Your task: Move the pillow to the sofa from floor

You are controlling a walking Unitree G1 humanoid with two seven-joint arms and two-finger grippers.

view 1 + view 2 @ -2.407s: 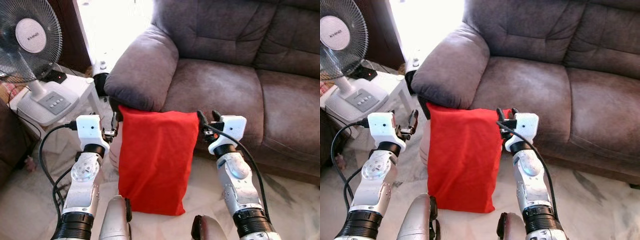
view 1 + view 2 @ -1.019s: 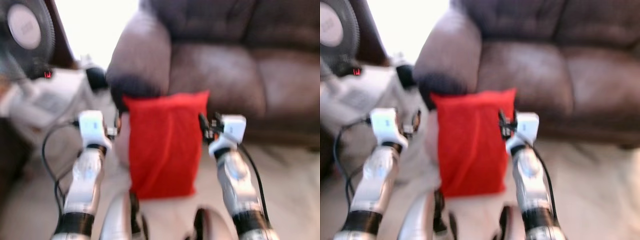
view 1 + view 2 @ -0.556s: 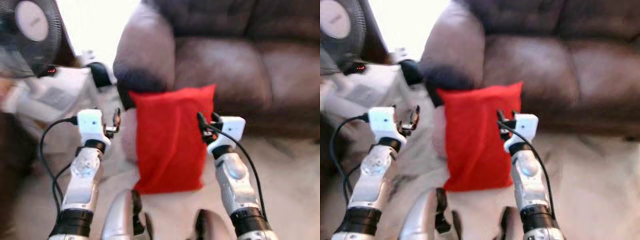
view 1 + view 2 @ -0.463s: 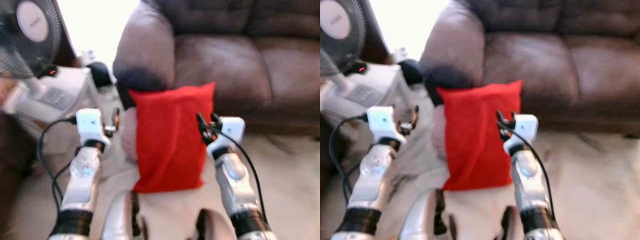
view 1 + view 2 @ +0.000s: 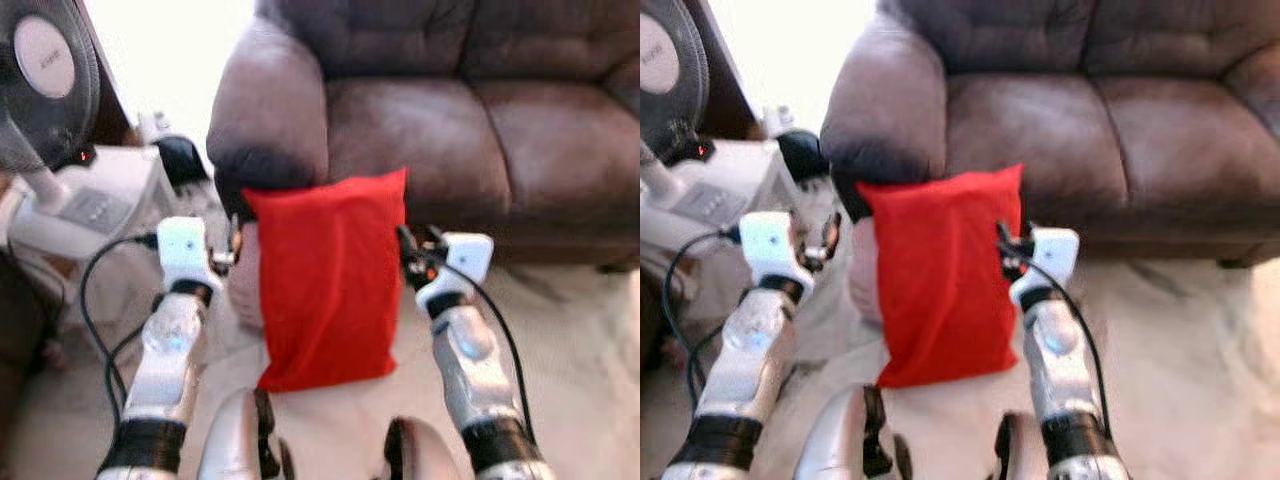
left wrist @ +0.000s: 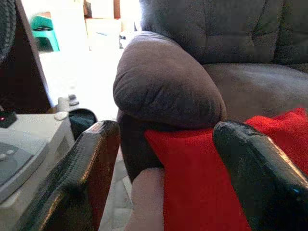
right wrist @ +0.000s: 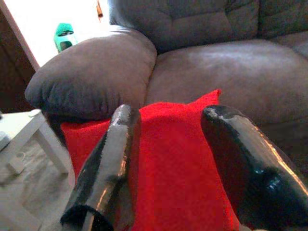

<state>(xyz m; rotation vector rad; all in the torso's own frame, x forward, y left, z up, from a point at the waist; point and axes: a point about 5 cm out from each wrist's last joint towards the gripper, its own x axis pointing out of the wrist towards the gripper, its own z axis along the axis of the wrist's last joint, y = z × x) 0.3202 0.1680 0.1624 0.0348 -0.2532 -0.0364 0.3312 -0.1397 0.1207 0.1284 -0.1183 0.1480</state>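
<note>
Red pillow (image 5: 328, 280) at frame centre, leaning on the sofa (image 5: 420, 110) front.
Our left hand (image 5: 234, 240) and right hand (image 5: 407, 252) flank it, fingers spread, gripping nothing.

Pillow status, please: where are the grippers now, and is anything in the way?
Left gripper and right gripper open, flanking the red pillow, not gripping. Pillow leans against the sofa front, under the armrest. Armrest overhangs its top corner.
</note>
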